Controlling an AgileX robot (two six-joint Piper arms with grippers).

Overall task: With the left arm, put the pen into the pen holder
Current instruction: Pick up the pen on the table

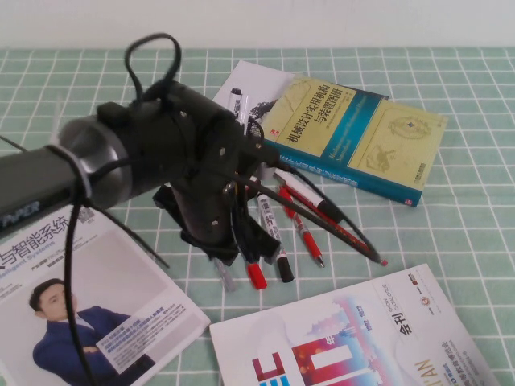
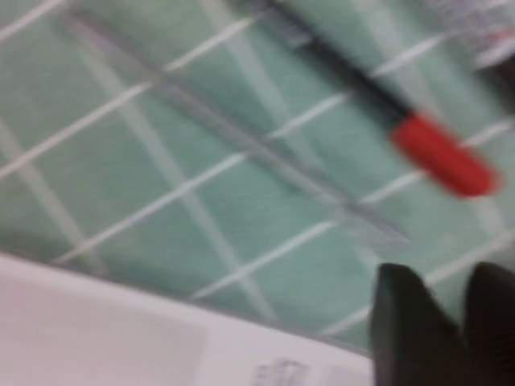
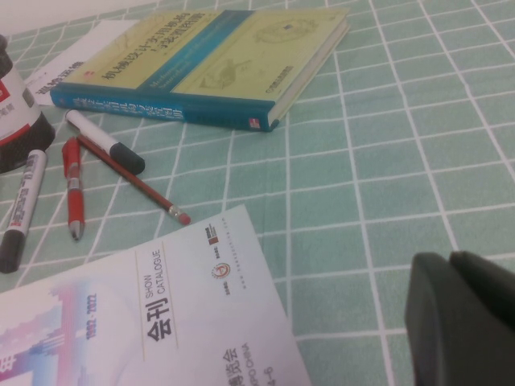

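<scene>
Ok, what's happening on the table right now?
The left arm hangs low over the pile of pens. The left pincer is open and empty, just above the cloth beside the grey pen, which lies flat next to a red-capped pen. Nothing has been grasped yet. The pen holder stands by the pile. The right pincer is shut, off to the side above the green checked cloth.
</scene>
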